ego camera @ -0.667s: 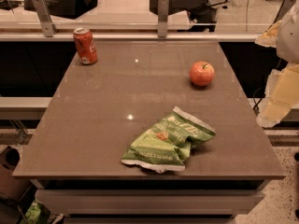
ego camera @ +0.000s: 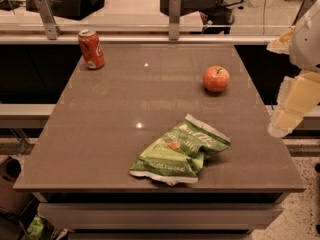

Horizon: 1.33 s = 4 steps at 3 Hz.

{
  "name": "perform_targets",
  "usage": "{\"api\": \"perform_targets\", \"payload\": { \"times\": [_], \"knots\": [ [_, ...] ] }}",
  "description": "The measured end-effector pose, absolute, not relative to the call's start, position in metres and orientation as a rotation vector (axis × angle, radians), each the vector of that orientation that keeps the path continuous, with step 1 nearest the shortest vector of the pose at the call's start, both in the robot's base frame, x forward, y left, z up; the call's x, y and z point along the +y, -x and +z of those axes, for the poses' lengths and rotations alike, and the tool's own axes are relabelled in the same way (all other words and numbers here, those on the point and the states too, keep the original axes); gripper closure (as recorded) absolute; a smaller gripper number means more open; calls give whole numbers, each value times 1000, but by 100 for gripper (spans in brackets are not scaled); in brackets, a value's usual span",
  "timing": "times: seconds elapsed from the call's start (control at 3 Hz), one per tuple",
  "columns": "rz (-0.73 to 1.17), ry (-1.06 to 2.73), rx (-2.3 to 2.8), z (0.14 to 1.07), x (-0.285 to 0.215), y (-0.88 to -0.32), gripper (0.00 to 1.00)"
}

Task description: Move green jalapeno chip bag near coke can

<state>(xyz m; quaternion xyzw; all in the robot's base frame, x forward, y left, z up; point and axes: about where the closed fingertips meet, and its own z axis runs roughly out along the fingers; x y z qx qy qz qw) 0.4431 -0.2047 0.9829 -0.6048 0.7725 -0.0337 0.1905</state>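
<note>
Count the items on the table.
3: can at the far-left corner, apple far right, bag front centre. Gripper hangs off the table's right edge, touching none.

You look at a brown table (ego camera: 100,149) standing on a speckled floor (ego camera: 300,229).
Beyond its far edge, two grey metal posts (ego camera: 47,16) rise from a pale ledge (ego camera: 125,38); light spots (ego camera: 146,64) glint on the tabletop; the gripper (ego camera: 280,126) hangs past its right edge.

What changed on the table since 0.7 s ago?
Almost nothing. The gripper, beside the right edge of the table, may have edged slightly left toward it. Nothing was taken hold of or let go. The green jalapeno chip bag, coke can and apple stayed where they were.
</note>
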Motion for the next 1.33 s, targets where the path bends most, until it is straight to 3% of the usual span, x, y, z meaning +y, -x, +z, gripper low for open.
{"api": "perform_targets", "payload": {
  "times": [0.67,1.33],
  "knots": [
    [101,1764,2106,926,-150,-465,0],
    [179,1795,2108,858,-113,-467,0]
  ]
}}
